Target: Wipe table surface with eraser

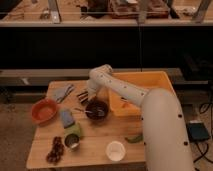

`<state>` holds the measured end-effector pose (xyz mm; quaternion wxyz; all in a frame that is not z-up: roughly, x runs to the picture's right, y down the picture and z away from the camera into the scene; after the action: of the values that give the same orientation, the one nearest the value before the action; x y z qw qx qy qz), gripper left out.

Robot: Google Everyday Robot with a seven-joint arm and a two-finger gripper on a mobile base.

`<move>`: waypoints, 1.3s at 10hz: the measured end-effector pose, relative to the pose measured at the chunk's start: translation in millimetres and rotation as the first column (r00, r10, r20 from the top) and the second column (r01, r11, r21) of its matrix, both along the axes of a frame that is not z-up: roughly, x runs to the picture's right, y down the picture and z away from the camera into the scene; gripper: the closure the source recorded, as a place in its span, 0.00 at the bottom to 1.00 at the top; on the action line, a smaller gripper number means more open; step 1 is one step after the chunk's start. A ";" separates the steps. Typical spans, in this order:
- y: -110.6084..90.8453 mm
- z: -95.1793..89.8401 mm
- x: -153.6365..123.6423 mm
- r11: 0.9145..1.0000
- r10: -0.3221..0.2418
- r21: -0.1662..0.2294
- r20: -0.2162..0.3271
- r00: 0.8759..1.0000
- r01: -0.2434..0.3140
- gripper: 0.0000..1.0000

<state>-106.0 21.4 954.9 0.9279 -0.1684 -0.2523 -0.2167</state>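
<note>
My gripper (84,96) is at the end of the white arm (125,92), low over the wooden table (95,142), just left of a dark bowl (96,110). It sits between a grey cloth (62,92) and the bowl. A small blue-grey block (67,118), possibly the eraser, lies on the table below and to the left of the gripper, apart from it. I cannot tell whether the gripper holds anything.
A yellow bin (145,90) stands at the table's back right. An orange bowl (44,111) is at the left. A green item with a can (73,138), dark grapes (55,150), a white cup (115,150) and a green pepper (134,138) lie near the front.
</note>
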 end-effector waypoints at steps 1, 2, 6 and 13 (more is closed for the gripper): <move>-4.9 6.7 2.6 1.000 0.005 0.001 -0.007 1.000 -0.005 0.90; -10.6 18.4 3.0 1.000 0.018 0.004 -0.009 1.000 -0.018 0.90; -32.7 38.4 -8.9 1.000 0.018 0.024 -0.010 1.000 -0.018 0.90; -28.6 7.4 -84.0 0.997 -0.045 0.067 0.117 0.992 0.037 0.90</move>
<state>-190.0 -7.1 962.3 0.9116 -0.1302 -0.2964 -0.2535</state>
